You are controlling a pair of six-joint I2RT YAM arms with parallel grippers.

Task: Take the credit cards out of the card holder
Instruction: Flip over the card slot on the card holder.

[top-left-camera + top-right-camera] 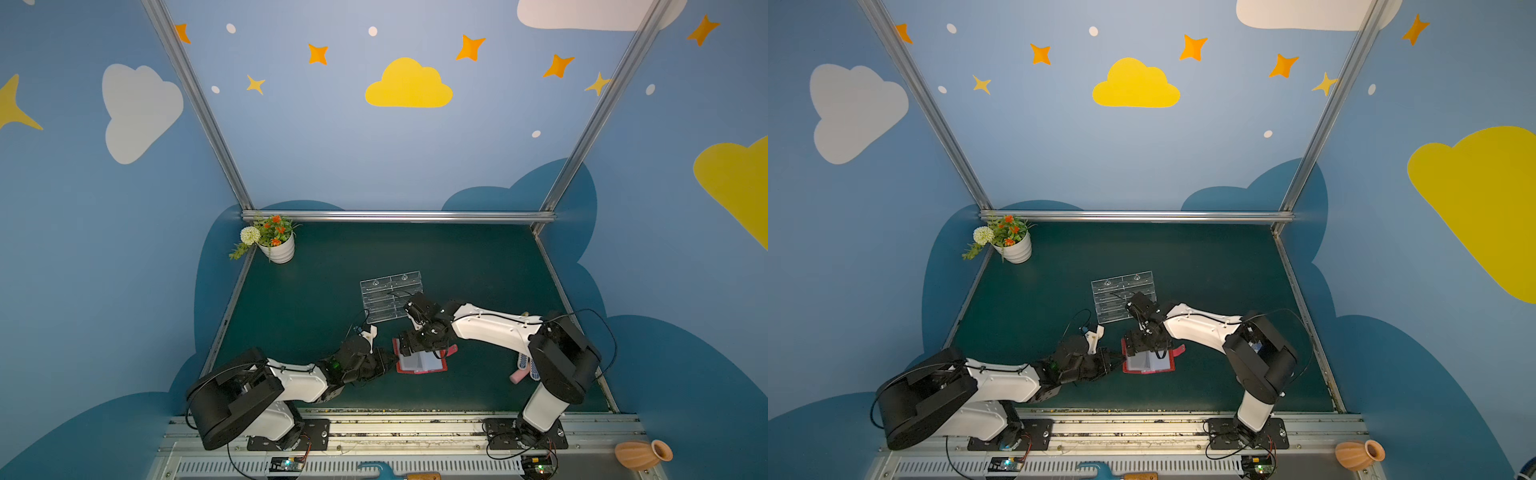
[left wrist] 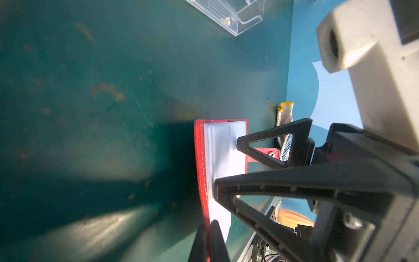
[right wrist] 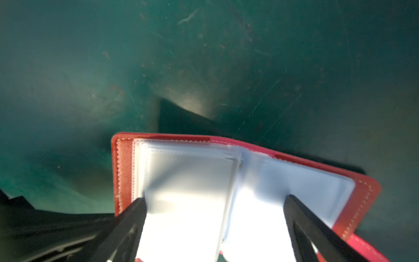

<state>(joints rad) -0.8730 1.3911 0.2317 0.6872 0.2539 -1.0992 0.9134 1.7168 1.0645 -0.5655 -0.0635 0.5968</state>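
Red leather-like covers mark the card holder (image 1: 422, 362) (image 1: 1150, 362), which I see lying open on the green mat (image 1: 478, 266) at the near centre, between the two arms. Its clear-grey sleeve pages (image 3: 190, 179) fan up from the spine. They glare pale, so I cannot tell what they hold. The pinkish snap tab (image 1: 451, 351) (image 2: 271, 153) sticks out on the right side.

My left gripper (image 1: 388, 360) (image 2: 209, 223) is clamped tight on the holder's left cover edge, with the red rim pinched between its fingers. My right gripper (image 1: 413, 347) (image 3: 215, 200) hangs over the pages with its jaws spread wide and grips nothing. One finger is at the left-hand pages and the other at the right-hand ones. I cannot tell whether the tips press down.

Just beyond the holder stands a clear acrylic tiered stand (image 1: 390, 296). A dotted glove (image 2: 285, 118) lies to the right by the right arm. A potted flower plant (image 1: 276, 243) sits in the far left corner, and a terracotta vase (image 1: 643, 454) lies off the mat at the near right.
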